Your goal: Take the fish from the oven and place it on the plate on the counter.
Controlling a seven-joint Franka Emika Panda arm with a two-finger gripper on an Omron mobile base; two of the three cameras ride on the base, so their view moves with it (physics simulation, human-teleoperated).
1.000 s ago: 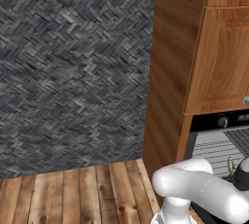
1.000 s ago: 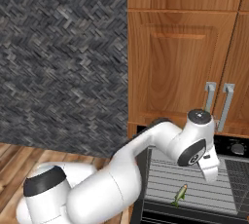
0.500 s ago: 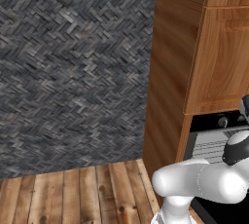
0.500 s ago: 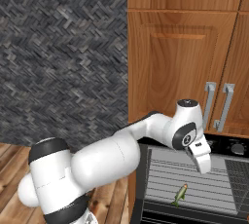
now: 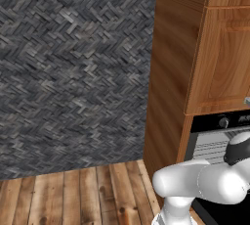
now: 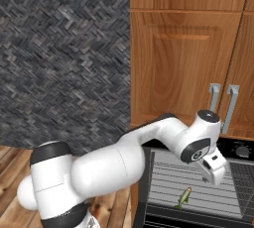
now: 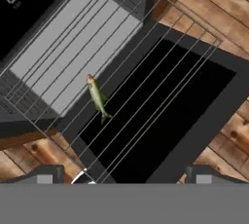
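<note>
Spread wide, with nothing between them: the two small dark finger tips (image 7: 44, 174) at the near edge of the hand view, far apart from each other. Two-finger gripper (image 6: 214, 168) on the white Franka Panda arm (image 6: 114, 165), seen in the right base view above the pulled-out rack, right of and higher than the fish, not touching it. Well clear of the tips and lying on the wires: small slim greenish-olive fish with yellowish touches (image 7: 97, 98), reddish at one end, stretched along the silver wire rack (image 7: 160, 89) near the open mouth of the oven. In the right base view, same fish (image 6: 183, 198) toward the near edge of the rack (image 6: 198, 185). Around the rack, black built-in oven (image 6: 235, 150) with a round knob on its top panel; in the left base view, oven (image 5: 215, 138) at the right edge with a knob, partly hidden by the arm (image 5: 205, 182). Open oven door (image 7: 165, 121), dark glass in a grey frame, under the rack wires in the hand view, lying flat over the floor. Above the oven, wooden cabinet doors with grey metal handles (image 6: 183, 68). Left of the cabinets, grey herringbone-patterned wall (image 5: 73, 67). Below, brown wooden plank floor (image 5: 73, 194).
</note>
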